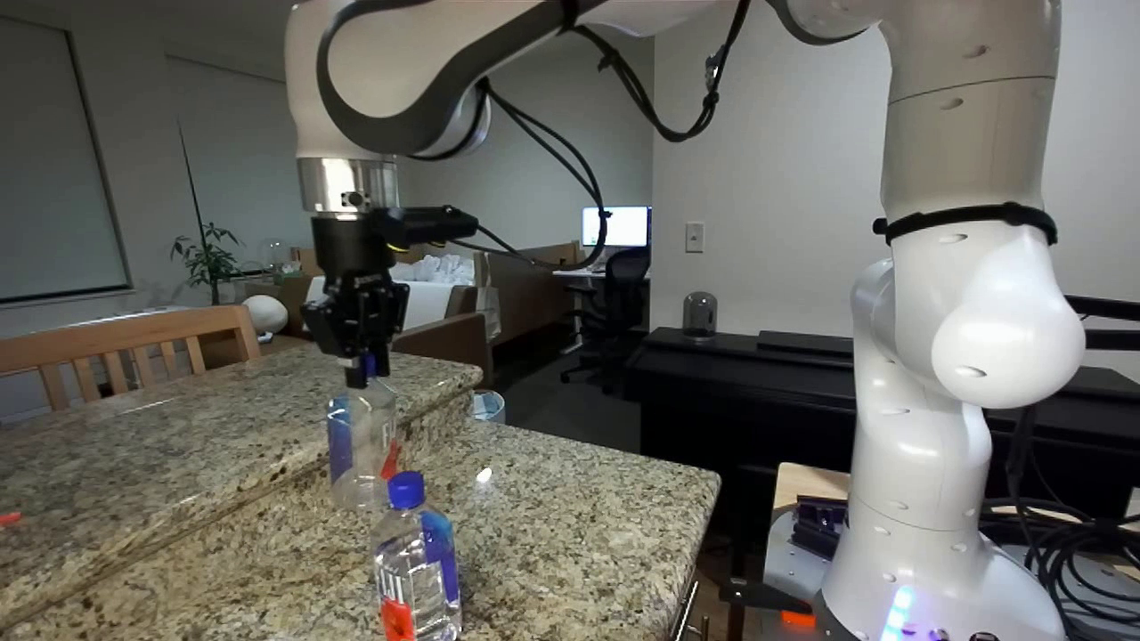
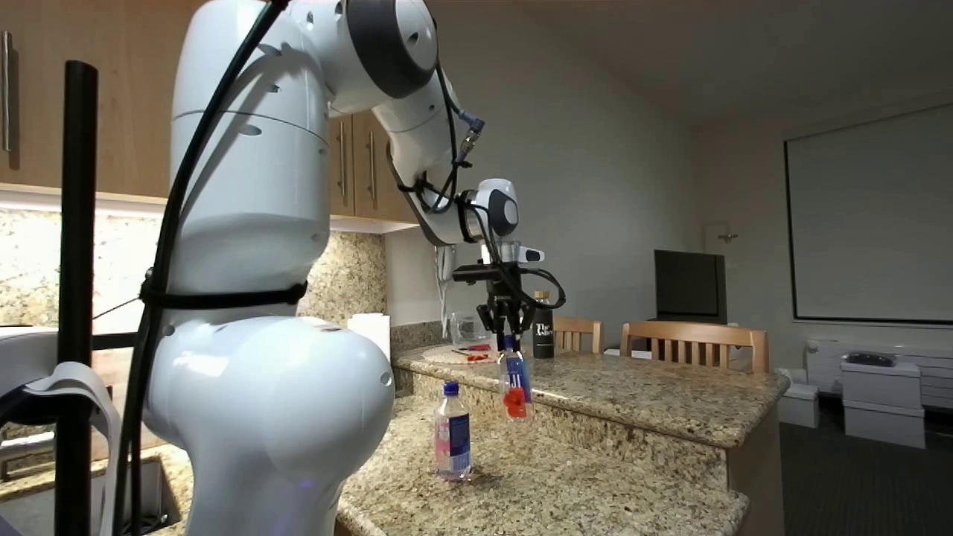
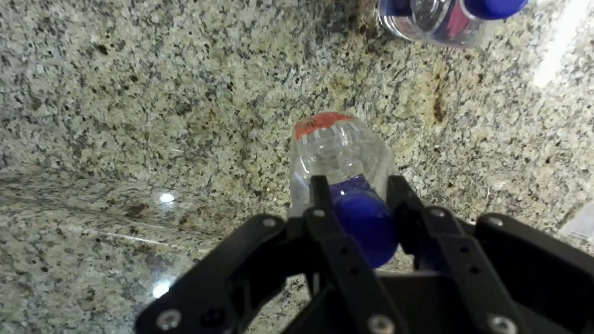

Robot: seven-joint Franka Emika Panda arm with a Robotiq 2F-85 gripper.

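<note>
Granite countertop, with a dark flask whose lettering starts "The" on its raised ledge, lies beneath a clear bottle, label illegible, whose blue cap the gripper directly above pinches.

Dim room, bright kitchen corner

In an exterior view: wood cupboards upper left, brightly lit speckled backsplash beneath. Two-level granite tabletop lower centre, wooden chairs behind it. White boxes on dark floor, lower right.

In an exterior view: grey panels upper left, plant below; lit monitor and office chair mid-frame; plain pale wall right of them, long black furniture below it.
</note>
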